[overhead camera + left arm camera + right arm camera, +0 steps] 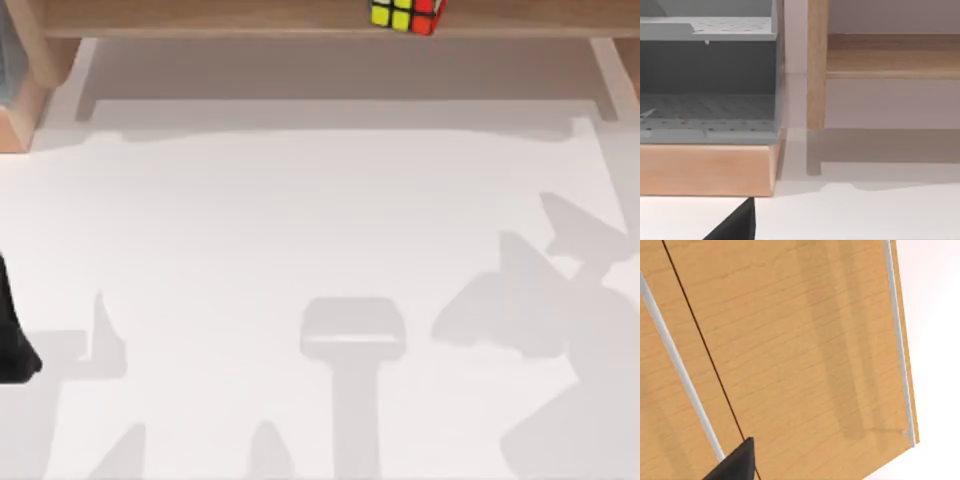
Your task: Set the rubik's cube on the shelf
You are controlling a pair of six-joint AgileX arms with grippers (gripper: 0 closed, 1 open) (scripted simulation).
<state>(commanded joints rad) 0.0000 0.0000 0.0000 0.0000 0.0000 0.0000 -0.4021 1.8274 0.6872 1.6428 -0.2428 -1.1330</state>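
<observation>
The rubik's cube (405,14) rests on the shelf (220,16), right of the middle of the long light-brown board along the table's far edge; its yellow and red faces show. Nothing touches it. My left arm (12,340) stays low at the table's left edge, far from the cube. In the left wrist view a black part of my left gripper (735,226) points toward the shelf's wooden support (816,65) and the board (892,55). In the right wrist view a black part of my right gripper (735,465) hangs over a wood-grain surface (790,340).
A grey perforated rack (707,80) on a wooden base (707,170) stands at the far left, beside the shelf's support. The white tabletop (300,230) carries the arms' shadows. Under the shelf lies a shaded strip of table.
</observation>
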